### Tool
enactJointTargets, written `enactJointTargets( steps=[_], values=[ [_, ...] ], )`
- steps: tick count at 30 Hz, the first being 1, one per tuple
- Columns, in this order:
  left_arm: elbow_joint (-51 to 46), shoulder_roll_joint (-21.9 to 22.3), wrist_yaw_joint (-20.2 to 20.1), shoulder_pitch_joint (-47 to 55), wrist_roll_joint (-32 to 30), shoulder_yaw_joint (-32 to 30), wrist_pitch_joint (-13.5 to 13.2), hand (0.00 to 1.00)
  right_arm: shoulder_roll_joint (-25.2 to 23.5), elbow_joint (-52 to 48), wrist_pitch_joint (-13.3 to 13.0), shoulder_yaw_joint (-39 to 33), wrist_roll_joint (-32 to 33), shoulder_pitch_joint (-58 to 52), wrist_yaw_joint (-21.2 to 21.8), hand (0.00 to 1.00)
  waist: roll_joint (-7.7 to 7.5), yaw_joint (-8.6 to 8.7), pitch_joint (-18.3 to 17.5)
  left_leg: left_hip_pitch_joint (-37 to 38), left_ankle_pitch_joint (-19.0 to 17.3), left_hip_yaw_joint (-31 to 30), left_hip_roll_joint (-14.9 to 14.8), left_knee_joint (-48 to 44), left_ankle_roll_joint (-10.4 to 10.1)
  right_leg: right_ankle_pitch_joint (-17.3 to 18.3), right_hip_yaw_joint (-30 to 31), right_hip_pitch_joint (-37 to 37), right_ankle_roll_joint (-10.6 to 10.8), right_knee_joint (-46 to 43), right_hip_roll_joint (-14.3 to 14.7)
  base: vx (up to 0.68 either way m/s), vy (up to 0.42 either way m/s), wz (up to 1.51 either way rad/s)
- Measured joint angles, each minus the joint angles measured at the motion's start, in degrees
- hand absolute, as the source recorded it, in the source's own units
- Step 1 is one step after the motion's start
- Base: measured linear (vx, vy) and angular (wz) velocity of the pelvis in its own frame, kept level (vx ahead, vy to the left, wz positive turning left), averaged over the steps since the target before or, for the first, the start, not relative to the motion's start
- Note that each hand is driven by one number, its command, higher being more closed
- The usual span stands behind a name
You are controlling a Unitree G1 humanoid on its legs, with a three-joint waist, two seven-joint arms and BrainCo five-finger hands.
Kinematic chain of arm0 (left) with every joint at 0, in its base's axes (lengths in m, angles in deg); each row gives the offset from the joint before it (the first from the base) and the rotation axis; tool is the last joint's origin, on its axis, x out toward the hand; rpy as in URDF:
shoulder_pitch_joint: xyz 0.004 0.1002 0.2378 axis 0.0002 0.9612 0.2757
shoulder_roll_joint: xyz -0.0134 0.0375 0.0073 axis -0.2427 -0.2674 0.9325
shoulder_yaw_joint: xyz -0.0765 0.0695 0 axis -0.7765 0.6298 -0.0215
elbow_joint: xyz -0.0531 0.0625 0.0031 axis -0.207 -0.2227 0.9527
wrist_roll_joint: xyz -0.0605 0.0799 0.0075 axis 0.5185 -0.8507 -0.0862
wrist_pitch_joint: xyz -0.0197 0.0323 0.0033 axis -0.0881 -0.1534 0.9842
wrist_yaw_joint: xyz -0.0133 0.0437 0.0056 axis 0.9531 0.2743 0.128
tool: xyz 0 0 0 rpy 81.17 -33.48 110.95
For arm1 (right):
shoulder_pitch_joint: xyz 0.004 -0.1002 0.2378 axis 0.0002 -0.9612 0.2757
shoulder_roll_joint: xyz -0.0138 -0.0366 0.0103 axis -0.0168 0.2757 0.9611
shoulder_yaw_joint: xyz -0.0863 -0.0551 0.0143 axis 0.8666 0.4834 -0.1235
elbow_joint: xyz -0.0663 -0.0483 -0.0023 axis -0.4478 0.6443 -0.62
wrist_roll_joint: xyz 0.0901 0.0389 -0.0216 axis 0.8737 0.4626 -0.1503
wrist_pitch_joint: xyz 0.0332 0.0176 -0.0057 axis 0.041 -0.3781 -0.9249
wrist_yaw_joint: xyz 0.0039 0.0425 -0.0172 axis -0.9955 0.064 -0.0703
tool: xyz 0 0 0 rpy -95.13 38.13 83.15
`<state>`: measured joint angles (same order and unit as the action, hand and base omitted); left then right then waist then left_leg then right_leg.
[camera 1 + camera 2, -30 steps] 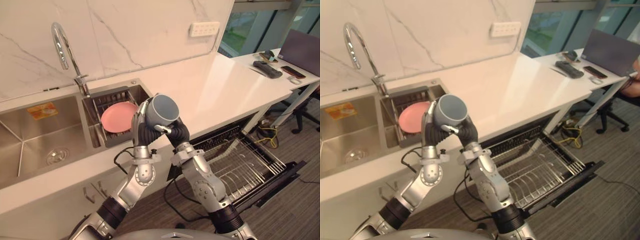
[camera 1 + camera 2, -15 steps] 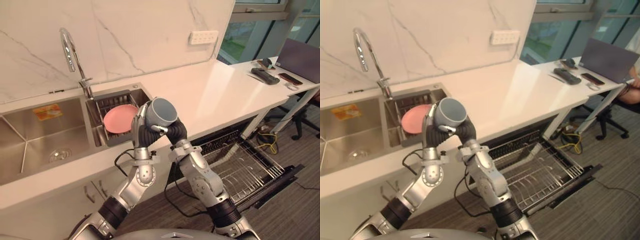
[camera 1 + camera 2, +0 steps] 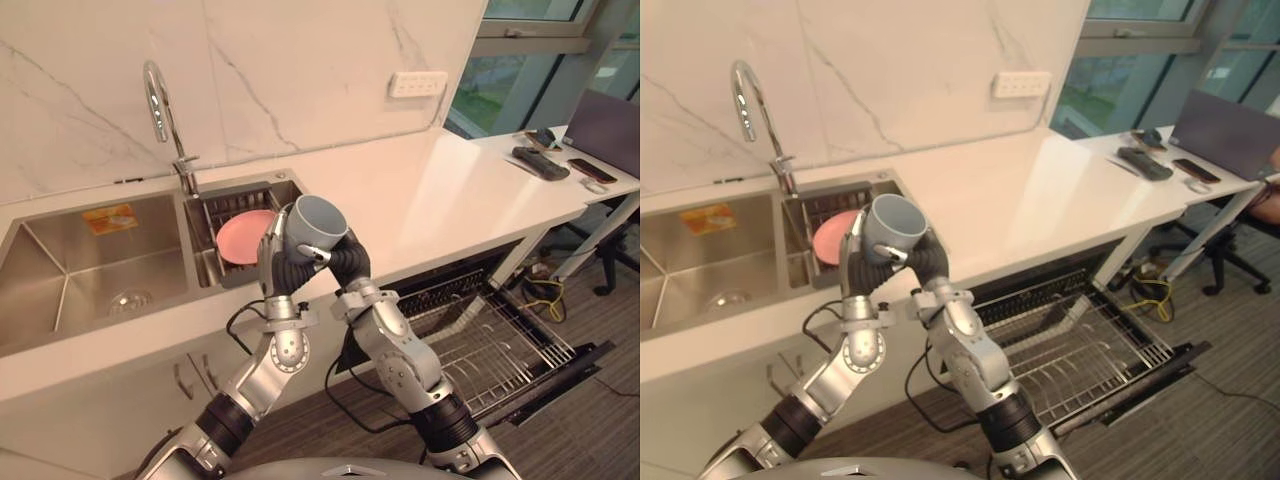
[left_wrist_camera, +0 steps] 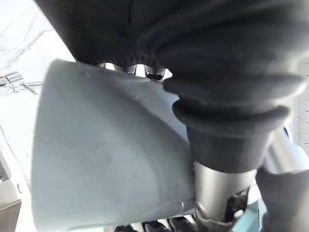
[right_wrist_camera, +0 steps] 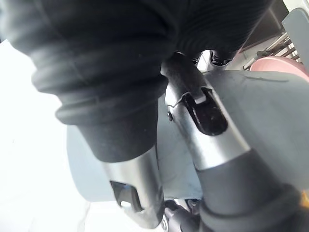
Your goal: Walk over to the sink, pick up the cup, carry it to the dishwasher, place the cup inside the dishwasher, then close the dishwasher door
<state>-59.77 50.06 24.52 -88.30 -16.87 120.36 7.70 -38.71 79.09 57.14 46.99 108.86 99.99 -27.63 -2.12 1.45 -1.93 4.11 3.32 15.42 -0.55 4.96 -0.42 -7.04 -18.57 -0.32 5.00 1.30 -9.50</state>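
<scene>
The left hand (image 3: 274, 262) and the right hand (image 3: 347, 262) both curl their fingers round the blue-grey cup (image 3: 318, 222), holding it up over the tabletop (image 3: 430, 200) edge, between the sink (image 3: 90, 262) and the open dishwasher (image 3: 500, 345).

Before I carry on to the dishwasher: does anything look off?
Nothing stands out. The cup is tilted, clasped between the left hand and right hand, with no spill visible; the dishwasher rack is pulled out.
</scene>
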Motion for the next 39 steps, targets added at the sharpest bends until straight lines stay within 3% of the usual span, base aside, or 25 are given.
enactJointTargets(
  steps=[4, 9, 10, 19, 30, 34, 37, 39],
  values=[
    [0.1, -0.7, 1.3, -0.1, 0.0, 0.0, -2.4, 1.00, 0.0, 1.1, -5.4, 1.4, 3.1, 0.6, 0.1, 1.00, 0.05, -0.17, -0.1, -0.2, 0.3, -1.0, -0.3, 0.0, -0.2, 0.0, -0.9, 0.1, 0.0, 0.1, 0.5, 0.04, -0.033, 0.10],
    [0.7, -1.8, 2.0, -1.3, -0.1, 0.1, -5.2, 1.00, 0.0, 1.5, -8.7, 1.9, 4.3, 1.3, 0.5, 1.00, 0.09, -1.00, -0.1, -0.3, 0.4, -1.1, -0.7, 0.0, -0.4, -0.2, -0.9, 0.3, -0.5, 0.4, 0.7, 0.00, -0.007, 0.01],
    [2.1, -1.8, 2.3, -2.2, -0.1, 0.1, -5.8, 0.00, 0.0, 2.9, -9.8, 2.0, 5.0, 2.1, 0.9, 1.00, 0.04, -1.02, -0.2, -0.6, 0.5, -1.2, -0.8, 0.0, -0.5, -0.4, -0.9, 0.3, -0.9, 1.0, 0.8, -0.01, -0.007, 0.04],
    [8.5, -2.1, 3.1, -3.2, -1.2, 0.9, -8.6, 0.00, 0.0, 5.7, -11.5, 1.2, 8.8, 4.2, 0.9, 1.00, 0.76, -1.46, 0.4, -1.3, 1.2, -1.2, -2.6, 0.0, -1.8, -0.9, -1.0, 0.3, -2.2, 2.8, 2.8, 0.01, -0.031, -0.02],
    [10.0, -1.7, 5.5, -3.0, -3.5, 2.9, -10.6, 0.00, 0.0, 5.7, -16.6, -0.8, 15.6, 5.4, 2.2, 1.00, 2.05, -1.45, 2.9, -1.4, 1.5, -1.0, -4.3, 0.0, -3.0, -1.0, -0.9, 0.3, -3.0, 3.6, 4.7, 0.02, -0.019, -0.01],
    [9.7, -1.5, 6.1, -3.0, -4.5, 2.8, -8.2, 0.00, -0.2, 5.7, -18.8, -1.2, 15.5, 5.4, 2.6, 1.00, 2.08, -1.45, 3.0, -1.3, 1.5, -0.9, -4.4, 0.0, -3.1, -0.9, -0.9, 0.4, -3.1, 3.4, 4.9, 0.04, -0.008, -0.02],
    [8.6, -1.3, 5.9, -2.8, -4.3, 2.2, -4.8, 0.00, -2.3, 5.5, -20.2, -3.2, 15.4, 5.4, 2.6, 1.00, 2.18, -1.38, 3.5, -0.9, 1.5, -0.6, -4.4, 0.0, -3.1, -0.9, -0.7, 0.5, -3.1, 3.3, 4.9, 0.02, 0.003, -0.04],
    [8.3, -1.2, 3.7, -2.0, -2.1, 1.9, -1.6, 0.00, -4.6, 2.4, -22.6, -6.1, 15.3, 5.4, 2.6, 1.00, 2.18, -1.36, 3.8, -0.9, 1.5, -0.4, -4.3, 0.0, -3.1, -0.9, -0.6, 0.5, -3.0, 3.3, 4.8, 0.00, 0.000, 0.00]
  ],
)
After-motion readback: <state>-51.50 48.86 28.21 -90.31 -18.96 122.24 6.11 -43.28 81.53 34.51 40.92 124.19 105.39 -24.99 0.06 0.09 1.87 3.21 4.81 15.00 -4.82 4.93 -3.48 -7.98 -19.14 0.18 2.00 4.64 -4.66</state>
